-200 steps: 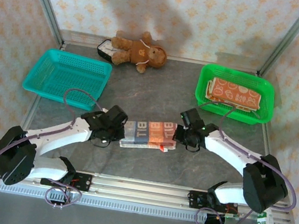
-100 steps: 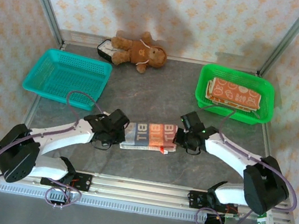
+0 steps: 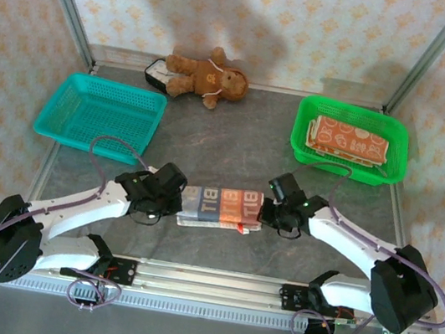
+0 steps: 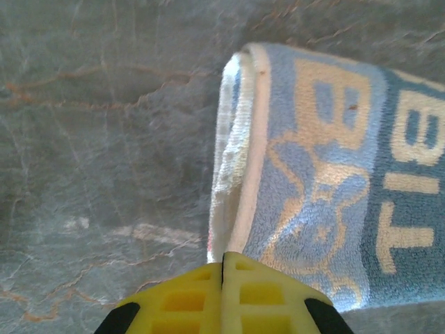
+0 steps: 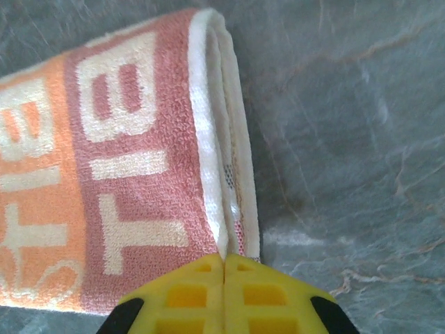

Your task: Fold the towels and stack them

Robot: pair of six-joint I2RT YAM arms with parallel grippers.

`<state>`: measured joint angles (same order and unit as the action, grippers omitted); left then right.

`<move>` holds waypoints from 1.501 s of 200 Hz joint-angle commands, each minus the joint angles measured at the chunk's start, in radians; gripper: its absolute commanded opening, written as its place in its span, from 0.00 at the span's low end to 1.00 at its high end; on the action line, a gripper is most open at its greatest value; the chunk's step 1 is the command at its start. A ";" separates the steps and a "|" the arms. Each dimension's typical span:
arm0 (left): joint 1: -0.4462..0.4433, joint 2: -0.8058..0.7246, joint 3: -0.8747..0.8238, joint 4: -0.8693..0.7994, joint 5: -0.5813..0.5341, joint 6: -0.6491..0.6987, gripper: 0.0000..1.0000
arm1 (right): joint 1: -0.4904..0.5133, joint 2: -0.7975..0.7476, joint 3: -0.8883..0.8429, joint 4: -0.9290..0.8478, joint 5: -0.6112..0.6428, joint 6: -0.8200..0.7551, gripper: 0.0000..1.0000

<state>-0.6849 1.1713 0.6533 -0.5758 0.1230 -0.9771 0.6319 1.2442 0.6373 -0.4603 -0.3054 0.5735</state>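
Both sets of jaws are squeezed tight. The left gripper looks to be nipping the blue end of the lettered towel, and the right gripper the pink end. The towel's a folded strip lying near-middle on the table. My worry is that each pinch only catches the very edge, where the layers gape. One ply slips and the fold flops open. Uneven pulling would skew it too.

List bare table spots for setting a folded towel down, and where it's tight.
Free: table centre, bordered by teal basket, green basket, teddy bear and lettered towel. Also the near strip between that towel and the rail. Teal basket is empty. Crowded: the towel's line, left gripper and right gripper shut on its ends; green basket holds a folded towel.
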 commanded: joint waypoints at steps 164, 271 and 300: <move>-0.012 0.139 0.042 0.013 -0.071 0.125 0.48 | 0.058 0.055 0.011 0.054 0.141 -0.011 0.42; -0.005 0.275 -0.016 0.155 -0.031 0.120 0.32 | 0.103 0.155 0.014 0.166 0.138 0.048 0.44; -0.005 0.274 -0.030 0.169 -0.021 0.112 0.31 | 0.118 0.137 0.012 0.165 0.155 0.072 0.45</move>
<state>-0.6930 1.4155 0.6655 -0.4561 0.0967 -0.8623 0.7288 1.3888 0.6395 -0.3470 -0.1688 0.6090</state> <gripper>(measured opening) 0.311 0.446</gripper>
